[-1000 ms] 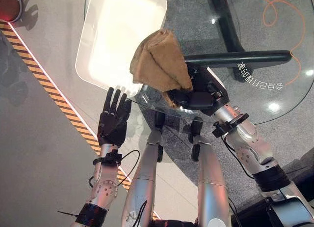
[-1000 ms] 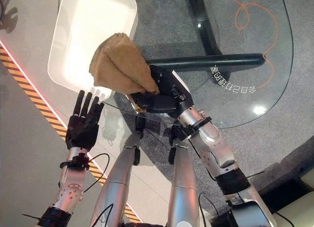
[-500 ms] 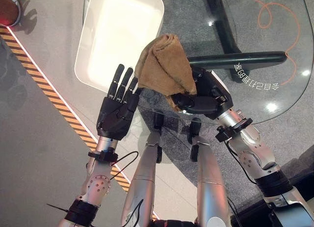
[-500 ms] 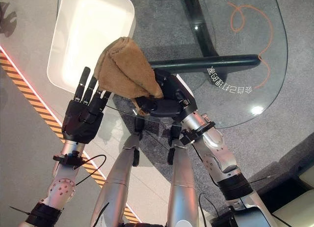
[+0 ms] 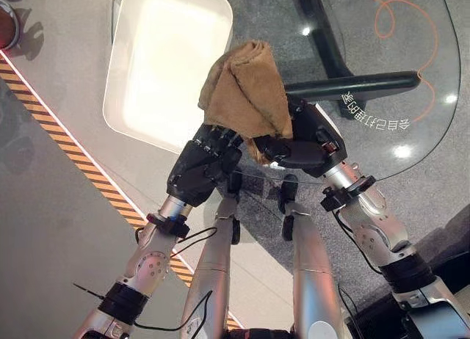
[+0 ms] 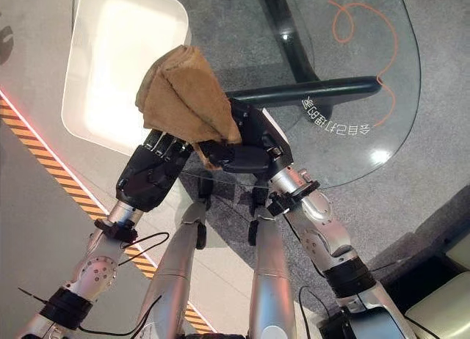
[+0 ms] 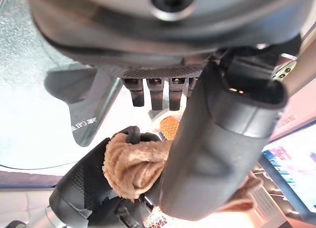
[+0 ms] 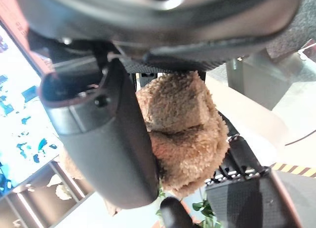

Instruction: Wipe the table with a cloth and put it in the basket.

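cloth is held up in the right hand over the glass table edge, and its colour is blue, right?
Not blue. The cloth is brown, as the left eye view shows. The rest stands: the right hand holds it up over the glass table edge.

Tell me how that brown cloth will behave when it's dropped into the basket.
The cloth looks soft and floppy: it bunches in folds above the right hand. Probably light, its fuzzy pile grippy. It will likely crumple in the white basket.
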### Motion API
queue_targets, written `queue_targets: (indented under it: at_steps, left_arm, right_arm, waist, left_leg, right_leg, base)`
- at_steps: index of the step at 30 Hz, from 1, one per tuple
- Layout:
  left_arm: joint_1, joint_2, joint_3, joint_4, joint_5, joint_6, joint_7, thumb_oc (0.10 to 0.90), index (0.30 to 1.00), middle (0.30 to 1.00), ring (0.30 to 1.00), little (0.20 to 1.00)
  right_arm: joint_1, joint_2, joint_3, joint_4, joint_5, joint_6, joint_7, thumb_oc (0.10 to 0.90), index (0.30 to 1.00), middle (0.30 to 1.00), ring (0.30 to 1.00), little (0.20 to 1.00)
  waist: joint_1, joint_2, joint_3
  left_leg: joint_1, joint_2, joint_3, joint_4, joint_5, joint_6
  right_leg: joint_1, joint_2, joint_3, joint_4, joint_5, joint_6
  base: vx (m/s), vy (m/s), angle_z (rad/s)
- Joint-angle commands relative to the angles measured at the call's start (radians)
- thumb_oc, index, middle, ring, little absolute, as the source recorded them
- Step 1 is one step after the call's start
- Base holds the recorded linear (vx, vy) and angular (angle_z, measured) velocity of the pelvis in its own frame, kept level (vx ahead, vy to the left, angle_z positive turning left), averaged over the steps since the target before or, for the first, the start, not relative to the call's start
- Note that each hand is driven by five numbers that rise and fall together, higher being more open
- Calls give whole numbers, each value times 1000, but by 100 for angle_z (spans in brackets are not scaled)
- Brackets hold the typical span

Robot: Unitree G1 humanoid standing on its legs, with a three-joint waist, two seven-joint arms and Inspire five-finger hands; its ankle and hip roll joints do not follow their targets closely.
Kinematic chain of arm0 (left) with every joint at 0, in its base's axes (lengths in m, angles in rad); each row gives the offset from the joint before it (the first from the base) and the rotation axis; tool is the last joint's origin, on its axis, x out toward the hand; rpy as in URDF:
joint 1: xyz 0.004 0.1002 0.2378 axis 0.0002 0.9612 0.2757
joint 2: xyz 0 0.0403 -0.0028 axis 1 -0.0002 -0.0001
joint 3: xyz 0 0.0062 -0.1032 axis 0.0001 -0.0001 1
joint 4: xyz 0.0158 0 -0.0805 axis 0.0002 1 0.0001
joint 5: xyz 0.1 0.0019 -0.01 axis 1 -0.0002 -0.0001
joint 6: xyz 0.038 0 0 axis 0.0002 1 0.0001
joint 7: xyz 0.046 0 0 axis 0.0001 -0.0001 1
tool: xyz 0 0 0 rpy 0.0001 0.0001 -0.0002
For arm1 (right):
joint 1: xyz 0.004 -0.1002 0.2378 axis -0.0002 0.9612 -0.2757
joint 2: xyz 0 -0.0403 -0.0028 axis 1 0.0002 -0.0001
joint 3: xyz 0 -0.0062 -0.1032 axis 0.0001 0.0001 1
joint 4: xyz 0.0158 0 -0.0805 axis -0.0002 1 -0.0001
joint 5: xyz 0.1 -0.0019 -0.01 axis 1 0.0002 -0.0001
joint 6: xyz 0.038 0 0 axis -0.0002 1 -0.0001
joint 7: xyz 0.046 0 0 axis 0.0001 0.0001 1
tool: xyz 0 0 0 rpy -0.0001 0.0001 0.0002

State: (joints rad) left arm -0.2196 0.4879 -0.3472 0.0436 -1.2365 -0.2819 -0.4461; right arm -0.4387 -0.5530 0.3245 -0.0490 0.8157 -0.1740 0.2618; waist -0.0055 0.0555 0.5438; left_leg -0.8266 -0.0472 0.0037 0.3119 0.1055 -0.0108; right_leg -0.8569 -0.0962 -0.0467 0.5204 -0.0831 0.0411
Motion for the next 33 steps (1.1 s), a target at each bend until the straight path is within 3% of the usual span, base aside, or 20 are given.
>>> queue_targets:
  at_steps: [1, 13, 23, 27, 33]
  left_arm:
    - [-25, -13, -3, -92, 1, -13, -71, 800, 900, 900, 900, 900]
    - [-64, -53, -15, -165, -13, -87, -78, 800, 900, 900, 900, 900]
    - [-56, -99, 3, -225, -120, -108, -161, 800, 900, 900, 900, 900]
    - [-46, -112, 17, -243, -124, -101, -176, 800, 900, 900, 900, 900]
    - [-23, -104, 31, -247, -105, -86, -155, 800, 900, 900, 900, 900]
  right_arm:
    - [-103, 24, 14, -184, 43, -124, 38, 100, 300, 300, 300, 200]
    - [-111, 23, 100, -152, -87, 8, -53, 100, 300, 300, 300, 200]
    - [-60, 30, 113, -102, -155, 48, -102, 100, 300, 300, 300, 200]
    - [-35, 23, 90, -82, -162, 37, -137, 100, 300, 300, 300, 200]
    - [10, 12, 18, -65, -114, -60, -176, 100, 300, 300, 300, 200]
  waist:
    - [0, 3, -24]
    - [1, 6, -24]
    - [-3, 4, -24]
    - [-5, 4, -24]
    - [-12, 1, -24]
  left_leg:
    - [32, -48, 38, 66, -113, 56]
    - [0, -53, 45, 85, -121, 55]
    - [-25, -55, 67, 129, -147, 53]
    - [-30, -52, 71, 136, -151, 52]
    - [-20, -51, 71, 121, -148, 54]
  right_leg:
    - [30, 68, 5, -150, 126, 15]
    - [-2, 61, -2, -143, 120, 9]
    - [-25, 56, -19, -115, 105, 1]
    - [-35, 57, -20, -99, 98, -1]
    - [-30, 65, -15, -100, 100, 2]
  base:
    - [0, 0, 0]
    - [0, 0, 0]
    - [1, 1, 0]
    - [8, 3, 2]
    - [0, 0, 0]
